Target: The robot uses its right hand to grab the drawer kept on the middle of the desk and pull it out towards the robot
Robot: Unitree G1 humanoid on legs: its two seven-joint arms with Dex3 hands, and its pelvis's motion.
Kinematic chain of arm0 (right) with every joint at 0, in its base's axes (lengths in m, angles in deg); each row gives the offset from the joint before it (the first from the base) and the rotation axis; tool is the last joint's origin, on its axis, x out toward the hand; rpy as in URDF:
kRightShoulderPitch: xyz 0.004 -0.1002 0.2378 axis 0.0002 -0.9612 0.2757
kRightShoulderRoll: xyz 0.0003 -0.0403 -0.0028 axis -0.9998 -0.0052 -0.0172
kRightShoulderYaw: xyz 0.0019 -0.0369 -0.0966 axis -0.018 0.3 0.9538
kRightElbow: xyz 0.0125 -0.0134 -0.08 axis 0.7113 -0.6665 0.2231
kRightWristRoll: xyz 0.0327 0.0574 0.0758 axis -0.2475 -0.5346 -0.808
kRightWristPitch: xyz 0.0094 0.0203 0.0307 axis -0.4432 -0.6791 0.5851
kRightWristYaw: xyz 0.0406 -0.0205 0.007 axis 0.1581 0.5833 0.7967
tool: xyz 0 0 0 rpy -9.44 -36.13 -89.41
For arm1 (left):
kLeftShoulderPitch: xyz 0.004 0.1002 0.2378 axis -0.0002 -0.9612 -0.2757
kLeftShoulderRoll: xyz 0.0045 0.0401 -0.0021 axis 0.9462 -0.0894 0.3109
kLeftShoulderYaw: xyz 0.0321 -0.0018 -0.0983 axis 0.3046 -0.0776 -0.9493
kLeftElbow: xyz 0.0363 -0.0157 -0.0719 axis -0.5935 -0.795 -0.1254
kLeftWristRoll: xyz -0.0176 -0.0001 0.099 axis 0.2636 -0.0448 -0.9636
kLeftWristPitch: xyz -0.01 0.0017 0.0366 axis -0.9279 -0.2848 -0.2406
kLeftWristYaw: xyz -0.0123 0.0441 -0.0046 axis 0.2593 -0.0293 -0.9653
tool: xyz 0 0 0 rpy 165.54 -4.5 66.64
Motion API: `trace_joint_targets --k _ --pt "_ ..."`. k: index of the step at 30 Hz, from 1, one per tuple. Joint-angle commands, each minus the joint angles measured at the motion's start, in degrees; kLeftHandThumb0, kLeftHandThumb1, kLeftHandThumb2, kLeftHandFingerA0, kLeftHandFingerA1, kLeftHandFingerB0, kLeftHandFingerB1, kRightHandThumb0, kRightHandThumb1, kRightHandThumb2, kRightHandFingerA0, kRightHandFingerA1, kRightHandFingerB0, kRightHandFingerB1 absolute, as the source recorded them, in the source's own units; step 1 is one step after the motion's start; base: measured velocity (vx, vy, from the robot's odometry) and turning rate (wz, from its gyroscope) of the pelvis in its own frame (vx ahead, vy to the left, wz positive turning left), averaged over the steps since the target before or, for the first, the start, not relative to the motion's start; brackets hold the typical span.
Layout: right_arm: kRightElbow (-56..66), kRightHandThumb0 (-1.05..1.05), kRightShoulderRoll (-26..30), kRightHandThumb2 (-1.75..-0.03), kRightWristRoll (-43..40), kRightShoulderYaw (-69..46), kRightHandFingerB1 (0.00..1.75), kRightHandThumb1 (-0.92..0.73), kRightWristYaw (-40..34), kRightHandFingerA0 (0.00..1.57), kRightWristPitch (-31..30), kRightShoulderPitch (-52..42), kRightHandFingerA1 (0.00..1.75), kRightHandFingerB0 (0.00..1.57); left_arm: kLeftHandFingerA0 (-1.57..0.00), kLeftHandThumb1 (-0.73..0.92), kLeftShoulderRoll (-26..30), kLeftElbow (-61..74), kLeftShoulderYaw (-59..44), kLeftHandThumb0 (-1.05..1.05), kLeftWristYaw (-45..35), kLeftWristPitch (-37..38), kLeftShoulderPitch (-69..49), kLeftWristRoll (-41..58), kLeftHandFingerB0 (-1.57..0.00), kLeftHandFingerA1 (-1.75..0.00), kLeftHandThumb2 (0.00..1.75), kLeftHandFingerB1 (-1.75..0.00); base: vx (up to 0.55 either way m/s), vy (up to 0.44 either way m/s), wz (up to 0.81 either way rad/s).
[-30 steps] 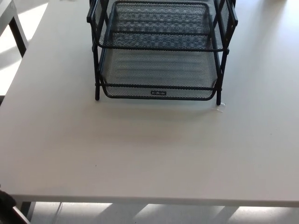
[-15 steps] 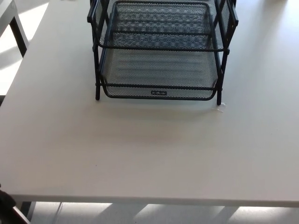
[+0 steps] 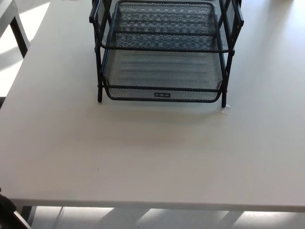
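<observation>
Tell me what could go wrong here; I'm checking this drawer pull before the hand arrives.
1. The mesh tray rack stands loose on the desk, so pulling the bottom drawer may drag the whole rack.
2. The drawer's front rim is thin, so fingers may slip.
3. Neither hand is in view.

Almost nothing differs from the earlier pictures. The whole view sits a touch to the right, so the black mesh drawer rack (image 3: 162,52) and the small white scrap (image 3: 226,110) by its right front leg appear shifted together by the same slight amount; that is the camera moving, while the rack keeps its place on the counter (image 3: 152,152).
</observation>
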Motion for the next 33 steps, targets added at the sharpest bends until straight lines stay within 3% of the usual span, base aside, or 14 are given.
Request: trace_joint_targets --k 1,6,9,17,18,19,20,21,25,26,30,31,32,33 --pt "12.76 -0.92 3.1 -0.95 6.65 -3.86 0.54 -0.52 -5.76 0.16 -4.18 6.35 0.72 0.1 -0.78 0.55 0.13 0.38 -0.91 -0.32 -1.29 -0.17 -0.23 -0.21 -0.8 -0.83 0.56 -0.58 0.0 0.0 0.0" --pt "17.6 -0.93 4.03 -0.98 8.16 -0.75 0.53 -0.58 -4.75 0.1 -0.1 14.29 0.69 0.08 -0.79 0.55 0.02 -0.03 -0.92 -0.33 -1.15 0.22 -0.1 -0.27 -0.8 -0.83 0.56 -0.57 0.0 0.0 0.0" --pt "23.85 -0.87 4.19 -0.92 7.56 2.75 0.52 -0.54 1.4 0.08 -3.89 19.0 0.65 0.06 -0.8 0.55 -0.09 -0.2 -0.95 -0.31 -0.95 0.65 -0.07 -0.37 -0.81 -0.83 0.56 -0.57 0.0 0.0 0.0" --pt "27.91 -0.76 -1.42 -0.86 11.37 18.29 0.44 -0.46 4.46 0.24 -5.33 34.89 0.59 0.16 -0.79 0.56 -0.46 0.37 -0.77 -0.33 -1.11 0.27 -0.15 -0.7 -0.8 -0.84 0.56 -0.57 0.0 0.0 0.0" --pt "28.22 -0.75 -3.1 -0.59 12.97 22.3 0.33 -0.6 4.74 0.29 -4.05 38.67 0.5 0.24 -0.8 0.56 -0.73 0.67 -0.86 -0.33 -1.15 -0.18 -0.36 -0.49 -0.81 -0.85 0.57 -0.57 0.0 0.0 0.0" --pt "28.57 -0.77 -4.23 -0.87 13.52 24.4 0.44 -0.48 5.51 0.24 -4.08 40.8 0.56 0.15 -0.82 0.55 -0.93 0.44 -0.89 -0.32 -1.01 0.17 -0.35 -0.24 -0.81 -0.86 0.56 -0.58 0.0 0.0 0.0" --pt "28.76 -0.77 -5.03 -0.87 13.69 25.4 0.44 -0.48 5.98 0.24 -4.54 41.91 0.56 0.15 -0.82 0.55 -1.05 0.02 -0.89 -0.32 -0.82 0.82 -0.24 -0.02 -0.81 -0.86 0.56 -0.58 0.0 0.0 0.0" --pt "28.83 -0.76 -5.93 -0.59 14.1 26.93 0.35 -0.62 6.88 0.27 -5.04 43.49 0.49 0.2 -0.81 0.55 -0.92 0.01 -0.81 -0.33 -0.86 0.74 -0.14 -0.3 -0.81 -0.85 0.56 -0.58 0.0 0.0 0.0" --pt "28.11 -0.75 -11.6 -0.59 15.38 32.36 0.35 -0.6 7.34 0.27 -4.18 49.76 0.48 0.21 -0.79 0.56 -0.79 0.65 -0.9 -0.33 -1.52 -0.29 -0.42 -0.47 -0.79 -0.81 0.56 -0.55 0.0 0.0 0.0" --pt "28.88 -0.77 -13.07 -0.85 15.71 33.54 0.45 -0.48 8.98 0.21 -5.94 51.06 0.52 0.17 -0.79 0.56 -0.81 0.7 -0.95 -0.33 -1.66 -0.41 -0.46 -0.39 -0.79 -0.81 0.56 -0.55 0.0 0.0 0.0" --pt "28.07 -0.8 -15.21 -0.9 19.11 36.89 0.44 -0.5 9.29 0.21 -4.97 53.73 0.53 0.14 -0.81 0.55 -0.78 0.38 -0.98 -0.33 -1.29 0.57 -0.36 -0.8 -0.8 -0.84 0.56 -0.58 0.0 0.0 0.0" --pt "27.87 -0.78 -16.79 -0.89 19.03 38.23 0.44 -0.5 9.45 0.2 -4.09 54.69 0.54 0.16 -0.8 0.56 -0.81 0.34 -0.96 -0.33 -1.44 0.46 -0.29 -0.68 -0.8 -0.84 0.56 -0.58 0.0 0.0 0.0" --pt "27.62 -0.78 -17.99 -0.6 19.16 38.98 0.33 -0.62 8.99 0.26 -3.39 55.25 0.5 0.26 -0.81 0.55 -0.85 0.24 -0.95 -0.32 -1.42 0.48 -0.24 -0.67 -0.8 -0.84 0.56 -0.58 0.0 0.0 0.0" --pt "27.17 -0.78 -19.28 -0.6 19.8 39.82 0.35 -0.62 7.77 0.26 -2.36 55.76 0.51 0.23 -0.81 0.55 -0.89 0.08 -0.93 -0.33 -1.26 0.67 -0.18 -0.76 -0.81 -0.84 0.56 -0.57 0.0 0.0 0.0"
